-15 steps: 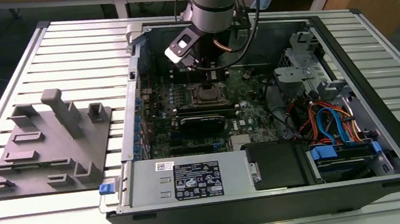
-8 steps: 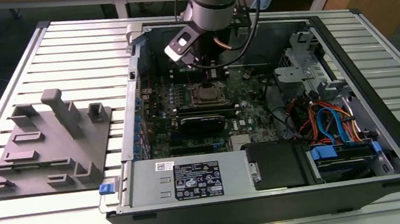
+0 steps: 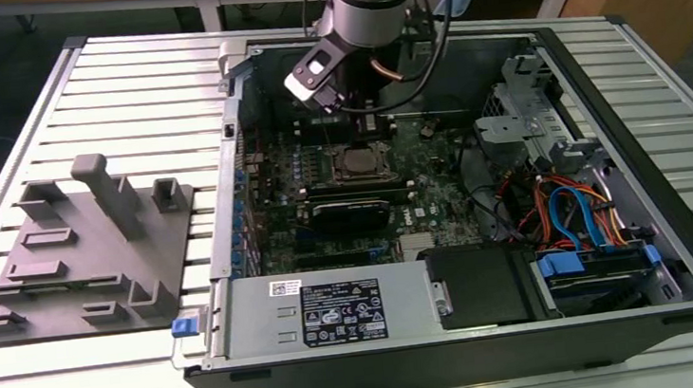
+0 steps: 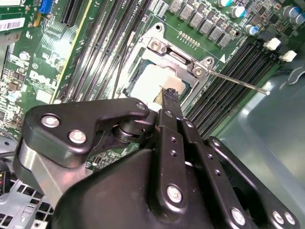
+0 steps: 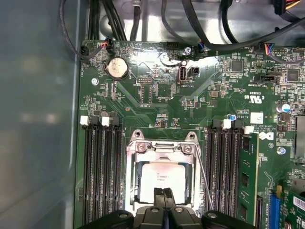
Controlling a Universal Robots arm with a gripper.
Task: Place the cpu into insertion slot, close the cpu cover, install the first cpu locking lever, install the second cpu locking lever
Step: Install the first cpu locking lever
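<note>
The cpu lies flat in the insertion slot of the green motherboard. In the second wrist view the cpu shows pale under glare. The cpu cover is down around the chip, and its silvery frame shows in the second wrist view too. One thin locking lever sticks out free beside the socket; it is also seen as a rod in the first wrist view. My gripper is shut with nothing between its fingers, its tips just over the chip's near edge. From outside, the gripper hangs inside the case above the socket.
Black memory slots flank the socket on both sides. A black card lies beside the socket, then the power supply. Cables and a drive cage fill the case at the exterior view's right. A grey fixture plate rests on the table.
</note>
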